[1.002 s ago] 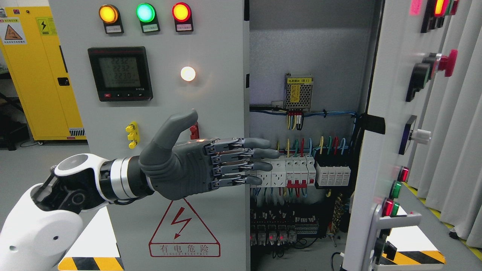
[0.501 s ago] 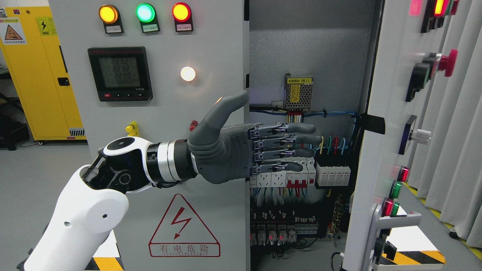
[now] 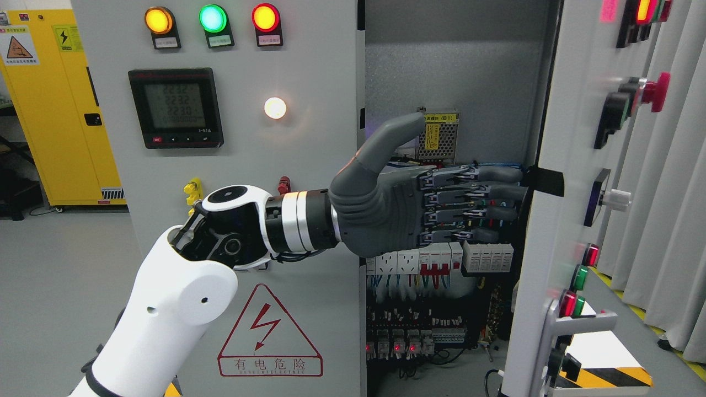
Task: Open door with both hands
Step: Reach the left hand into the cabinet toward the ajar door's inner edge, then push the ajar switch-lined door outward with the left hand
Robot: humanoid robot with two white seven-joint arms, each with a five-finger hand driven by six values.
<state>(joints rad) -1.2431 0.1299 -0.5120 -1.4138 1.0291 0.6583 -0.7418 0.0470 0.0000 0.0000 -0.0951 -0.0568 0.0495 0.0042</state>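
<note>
Nearest us, the white forearm rises from the lower left, and the left hand (image 3: 430, 204) reaches flat across the cabinet opening, fingers (image 3: 496, 193) straight and spread, thumb up, holding nothing, fingertips right at the inner edge of the right door (image 3: 557, 220), which stands swung open at the right with its handle (image 3: 573, 325) low. Behind the hand sit the breakers (image 3: 441, 259) and coloured wiring. The left door (image 3: 231, 182) is closed, meter (image 3: 175, 107) lit. Far left, a yellow cabinet (image 3: 49, 99)
</note>
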